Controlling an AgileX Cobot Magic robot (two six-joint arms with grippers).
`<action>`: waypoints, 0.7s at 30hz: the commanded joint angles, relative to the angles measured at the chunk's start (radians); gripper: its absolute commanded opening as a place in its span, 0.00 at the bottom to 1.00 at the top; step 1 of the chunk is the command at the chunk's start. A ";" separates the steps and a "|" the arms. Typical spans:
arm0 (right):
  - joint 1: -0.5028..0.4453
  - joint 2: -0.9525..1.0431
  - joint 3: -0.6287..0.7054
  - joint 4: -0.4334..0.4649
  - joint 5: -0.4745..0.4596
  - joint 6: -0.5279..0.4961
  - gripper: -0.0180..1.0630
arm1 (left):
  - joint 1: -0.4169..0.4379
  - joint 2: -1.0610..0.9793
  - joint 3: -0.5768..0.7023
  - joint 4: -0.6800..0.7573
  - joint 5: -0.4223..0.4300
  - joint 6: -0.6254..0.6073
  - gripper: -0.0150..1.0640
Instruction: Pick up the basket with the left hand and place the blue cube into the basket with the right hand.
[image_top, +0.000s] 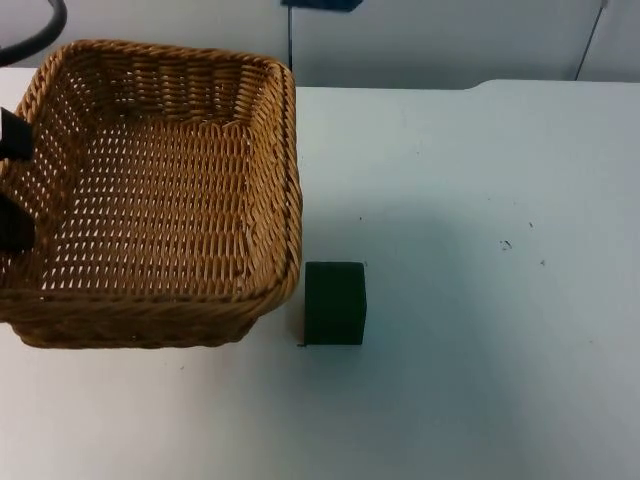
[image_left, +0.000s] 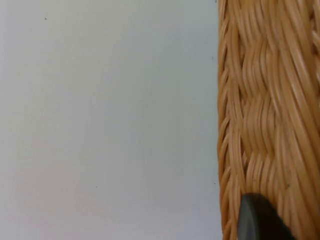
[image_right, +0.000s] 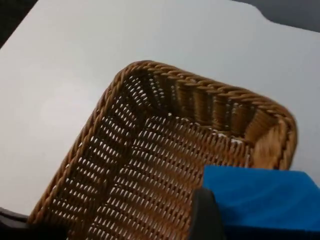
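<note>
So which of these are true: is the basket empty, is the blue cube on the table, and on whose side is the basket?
1. The brown woven wicker basket has nothing inside. True.
2. The blue cube lies on the white table. False: the right gripper holds it, with the basket below it in the right wrist view.
3. A dark cube stands on the table beside the basket. True.
4. The basket is at the right arm's side. False: it is at the left, where the left gripper grips its rim.
</note>
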 joint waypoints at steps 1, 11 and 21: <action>0.026 0.032 -0.022 0.005 -0.039 -0.006 0.01 | 0.000 -0.014 0.000 -0.027 0.005 0.000 0.01; 0.111 0.251 -0.155 0.007 -0.078 -0.008 0.01 | 0.000 -0.014 0.000 -0.031 0.007 0.000 0.01; 0.111 0.366 -0.224 0.052 -0.081 -0.015 0.01 | 0.000 -0.014 0.000 -0.032 0.007 0.000 0.01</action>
